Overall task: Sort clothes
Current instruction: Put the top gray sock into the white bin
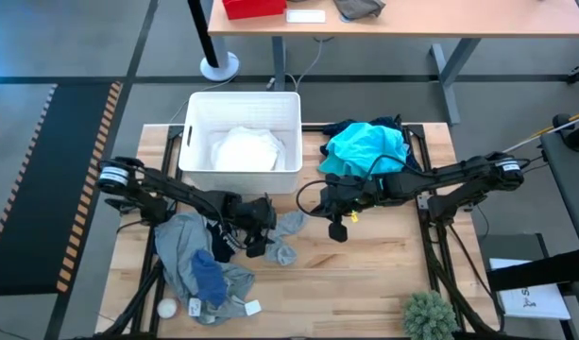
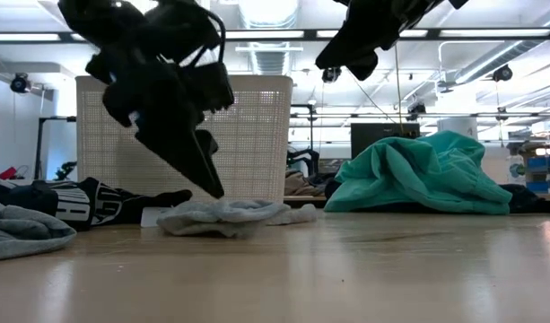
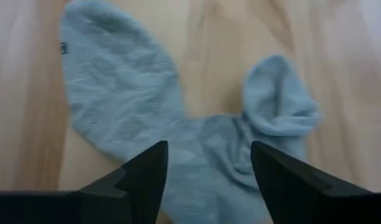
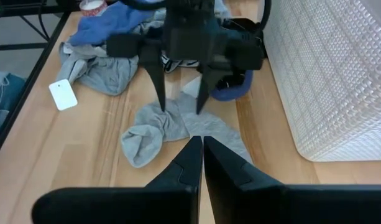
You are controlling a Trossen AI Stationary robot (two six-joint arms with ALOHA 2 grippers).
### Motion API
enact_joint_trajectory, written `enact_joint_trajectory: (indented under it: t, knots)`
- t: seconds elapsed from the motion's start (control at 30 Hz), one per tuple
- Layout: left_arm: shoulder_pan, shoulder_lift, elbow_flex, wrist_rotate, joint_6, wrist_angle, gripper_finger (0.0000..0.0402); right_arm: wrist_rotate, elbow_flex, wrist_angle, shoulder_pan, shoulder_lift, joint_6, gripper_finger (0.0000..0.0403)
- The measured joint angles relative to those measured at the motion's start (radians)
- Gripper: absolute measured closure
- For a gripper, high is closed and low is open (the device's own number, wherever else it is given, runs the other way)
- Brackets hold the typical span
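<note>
Carrying everything, the wooden surface (image 1: 383, 274) held the white basket (image 1: 240, 142) at its far edge, a white garment (image 1: 244, 149) lying inside it. Beside the basket on the right-arm side lay a teal garment (image 1: 365, 149) over a dark one. Near the front corner on the left-arm side sat a grey garment (image 1: 180, 250) with a blue piece (image 1: 208, 274) on top, a dark sock with white lettering (image 2: 86, 202) beside it, and a small round flat-topped item close by. A pale grey sock (image 1: 287, 238) lay crumpled on the surface just in front of the basket. The left gripper (image 3: 209, 180) hung directly over that sock, fingers spread, tips just above the fabric with nothing pinched. The right gripper (image 4: 202, 163) hovered above the surface near the teal garment, fingers pressed together and empty, pointing toward the sock.
</note>
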Motion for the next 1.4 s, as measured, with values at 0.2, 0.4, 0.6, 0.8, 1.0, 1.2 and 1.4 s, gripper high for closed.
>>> enact_joint_trajectory:
  t: [0.2,0.4,0.6,0.8,1.0,1.2,1.4]
  knots:
    - [0.000,0.061,0.003,-0.080,-0.008,0.008,0.0152,0.015,0.000,0.001,0.000,0.000,0.000,0.0403]
    - [0.000,0.119,0.033,-0.103,-0.018,0.016,0.0161,0.015,0.000,0.001,0.000,0.000,-0.004,0.0403]
    - [0.000,0.141,0.083,-0.154,-0.019,-0.041,0.0224,0.015,0.000,0.000,0.000,0.000,-0.008,0.0403]
    - [0.000,0.134,0.151,-0.172,-0.017,-0.142,0.0342,0.015,0.000,0.000,0.000,0.001,-0.010,0.0403]
    - [-0.004,0.130,0.275,-0.077,0.050,-0.235,0.0388,0.015,0.000,0.000,0.000,0.000,-0.027,0.0403]
    - [-0.018,0.091,0.401,-0.081,0.109,-0.354,0.0398,0.016,0.000,0.000,0.002,0.000,-0.018,0.0403]
    - [-0.019,0.000,0.460,-0.259,0.129,-0.518,0.0400,0.016,0.000,-0.001,0.002,-0.007,-0.028,0.0403]
